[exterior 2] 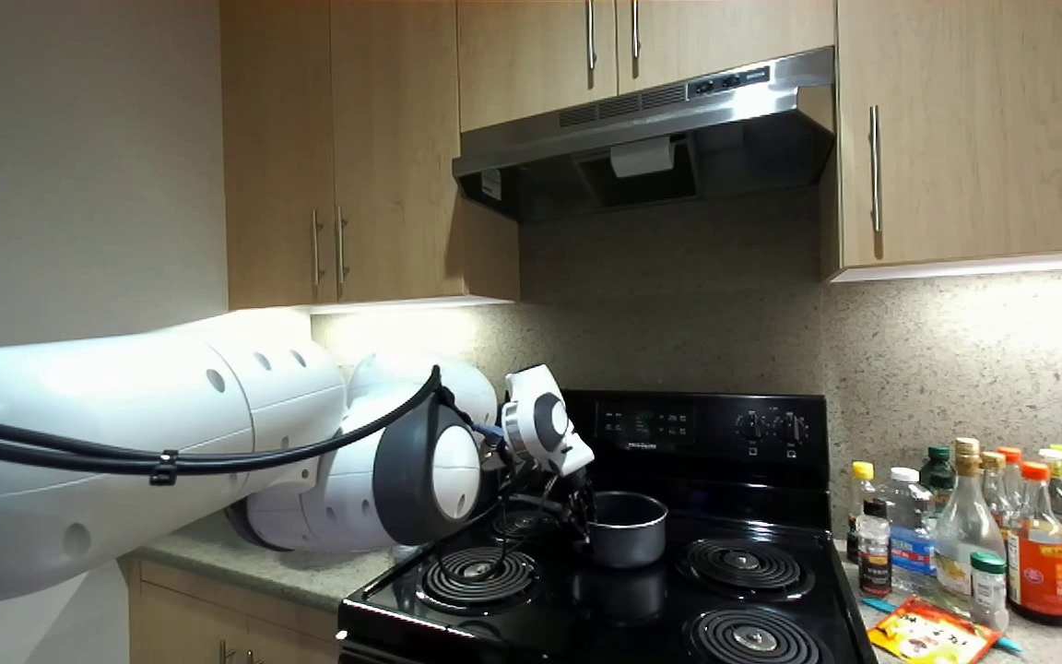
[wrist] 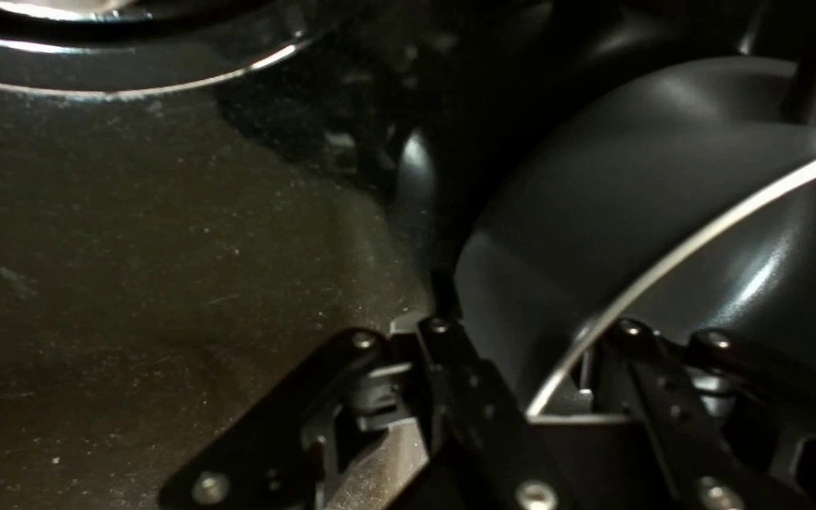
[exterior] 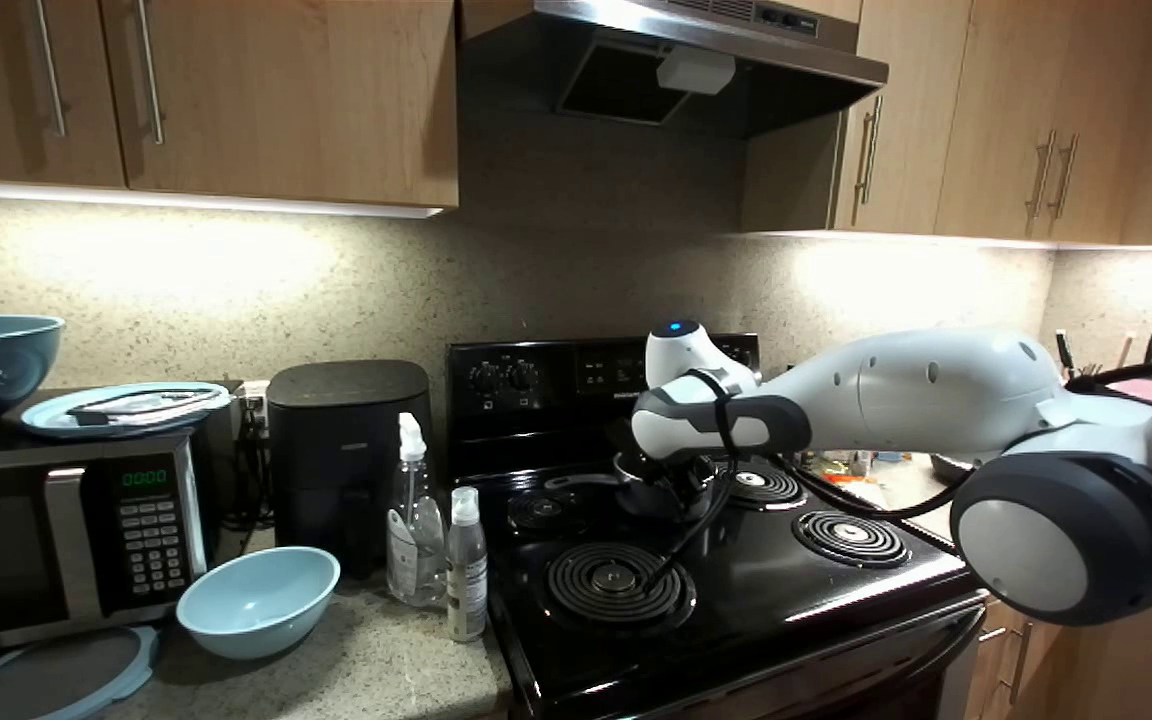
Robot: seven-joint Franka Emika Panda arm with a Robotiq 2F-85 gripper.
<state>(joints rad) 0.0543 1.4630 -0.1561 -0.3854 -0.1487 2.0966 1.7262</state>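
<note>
The round, dark grey pot [exterior 2: 630, 542] has a thin bright rim [wrist: 666, 263]; the tool [wrist: 528, 329], partly spread, loosely straddles its wall [wrist: 571, 248].

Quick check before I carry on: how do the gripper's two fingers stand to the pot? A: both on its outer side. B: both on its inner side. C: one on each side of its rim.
C: in the wrist view the rim of the pot runs between the fingers of the gripper.
</note>
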